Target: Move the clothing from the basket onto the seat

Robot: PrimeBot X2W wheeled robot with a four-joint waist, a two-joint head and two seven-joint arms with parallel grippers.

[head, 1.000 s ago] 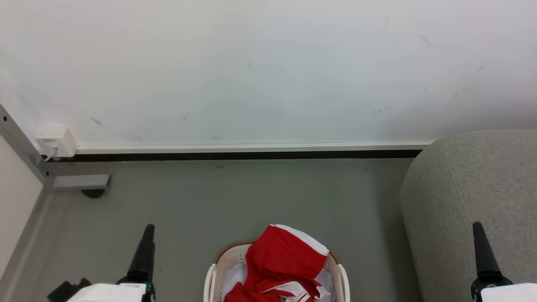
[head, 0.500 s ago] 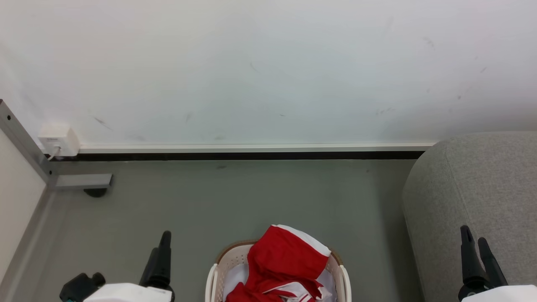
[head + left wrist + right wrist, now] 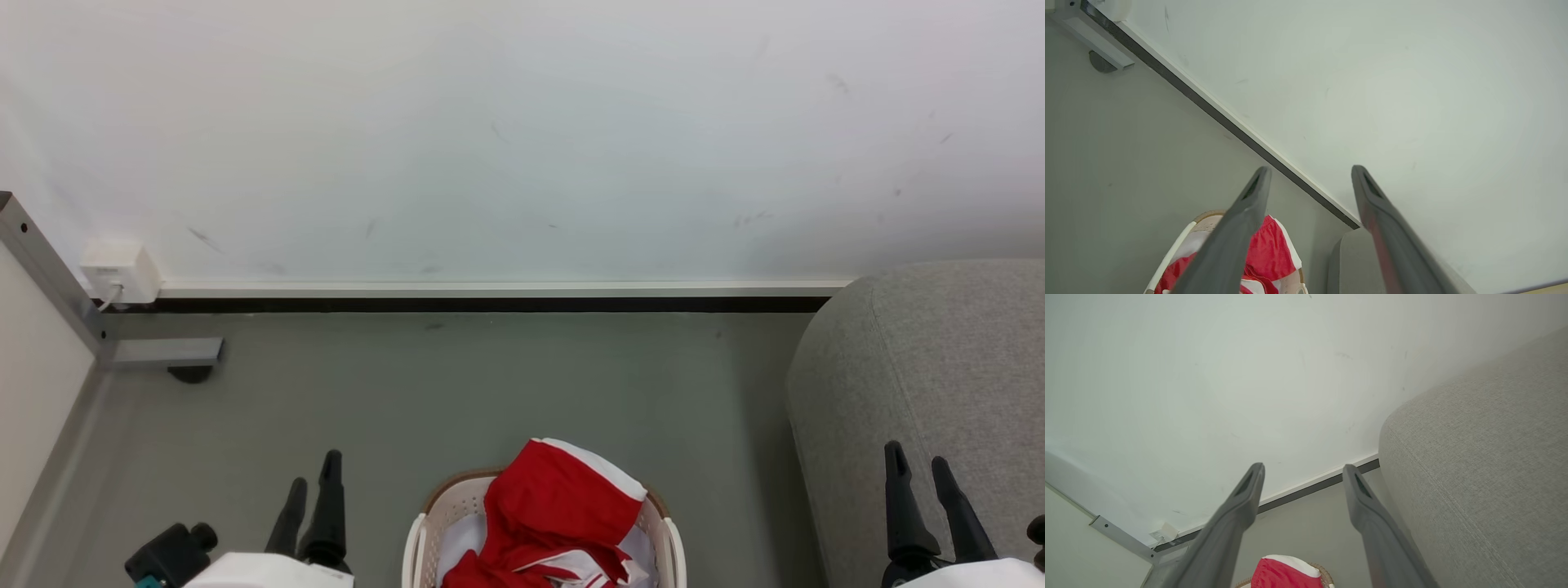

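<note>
Red clothing (image 3: 555, 510) with white trim is heaped in the cream basket (image 3: 420, 535) at the bottom middle of the head view, rising above its brown rim. The grey seat (image 3: 939, 367) stands to the right of the basket. My left gripper (image 3: 314, 471) hangs open to the left of the basket, above the floor. Over the seat's front edge, my right gripper (image 3: 918, 457) is open too. Neither touches the clothing. In the left wrist view the clothing (image 3: 1269, 253) and basket (image 3: 1171, 257) lie below my open left gripper (image 3: 1310, 173). The right wrist view has the clothing (image 3: 1282, 571), the seat (image 3: 1486, 457) and my open right gripper (image 3: 1302, 469).
A pale wall with a white skirting strip (image 3: 490, 288) runs behind the grey floor (image 3: 490, 384). A white socket box (image 3: 114, 269) and a metal frame foot (image 3: 163, 353) sit at the far left by a pale panel.
Both grippers have turned about their wrists, so each now shows two spread fingers instead of one. The left one has shifted slightly right and lower, the right one slightly left.
</note>
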